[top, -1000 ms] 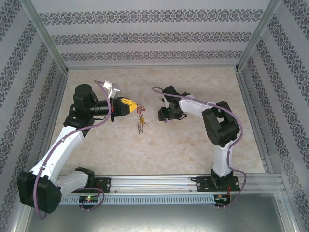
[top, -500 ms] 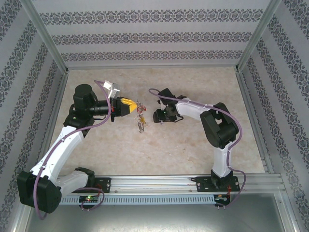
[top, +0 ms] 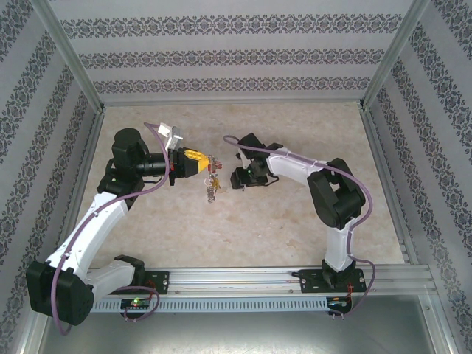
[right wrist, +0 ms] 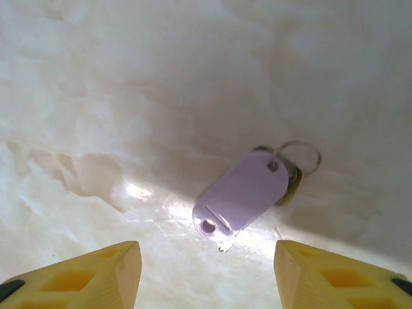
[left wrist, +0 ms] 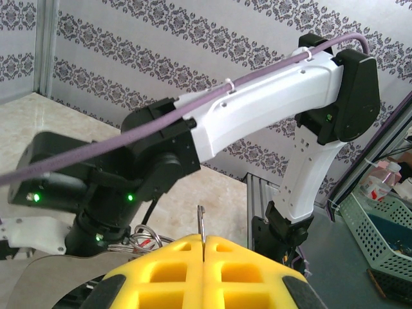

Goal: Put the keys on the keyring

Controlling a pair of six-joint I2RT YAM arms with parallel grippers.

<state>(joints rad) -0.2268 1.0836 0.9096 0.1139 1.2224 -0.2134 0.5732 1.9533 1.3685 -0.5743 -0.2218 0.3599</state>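
**Top view.** The left pincer (top: 202, 164), with yellow fingers, points right above the middle of the tabletop (top: 295, 228). The keyring (top: 212, 181) hangs from its tip, with a cluster of small silvery keys and a silvery coil trailing toward the near edge. Whether the lowest keys touch the tabletop cannot be told. The right pincer (top: 237, 177) stands just right of the keyring and apart from it, at the end of the bent right arm (top: 335, 192).

**Left wrist view.** The left pincer (left wrist: 203, 241) has its fingers (left wrist: 174, 267) pressed together. They pinch a thin grey strip of the keyring (left wrist: 201, 222), which rises upright from the seam between them. More wire loops of the ring show lower left, in front of the dark wrist of the right arm (left wrist: 257, 112). A green basket (left wrist: 380, 225) sits at the far right, off the tabletop.

**Right wrist view.** The right pincer (right wrist: 205, 261) is spread, pointing down with nothing between its fingertips (right wrist: 106, 270). The loose key (right wrist: 241, 193) lies flat on the tabletop (right wrist: 129, 77) just beyond the gap. Its lilac head runs slantwise and carries a small wire loop at its upper right end. The fingertips do not touch it.
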